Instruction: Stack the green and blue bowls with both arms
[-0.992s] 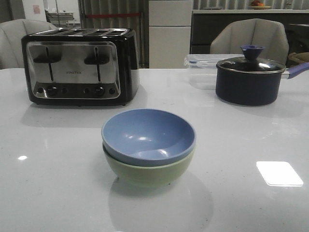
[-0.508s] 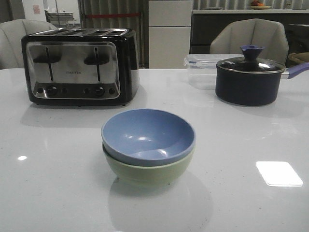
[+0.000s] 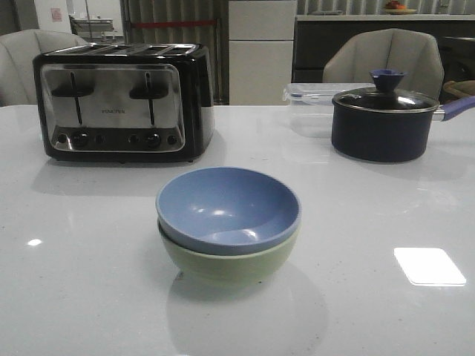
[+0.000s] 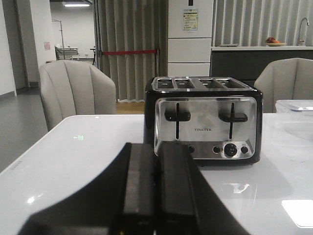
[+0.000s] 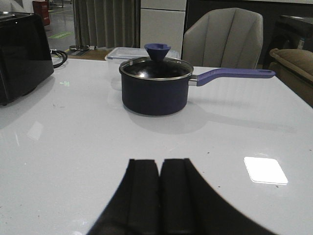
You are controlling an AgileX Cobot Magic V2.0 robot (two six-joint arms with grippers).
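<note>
The blue bowl (image 3: 227,208) sits nested inside the green bowl (image 3: 230,263) at the middle of the white table (image 3: 89,297). A toaster (image 3: 122,100) stands at ten o'clock from them, a navy pot (image 3: 382,122) at two o'clock. The left gripper (image 4: 156,196) and right gripper (image 5: 160,196) both have fingers pressed together, holding nothing.

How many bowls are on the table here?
2. The blue bowl sits nested inside the green bowl at the table's centre, in front of the toaster. None other shows.
</note>
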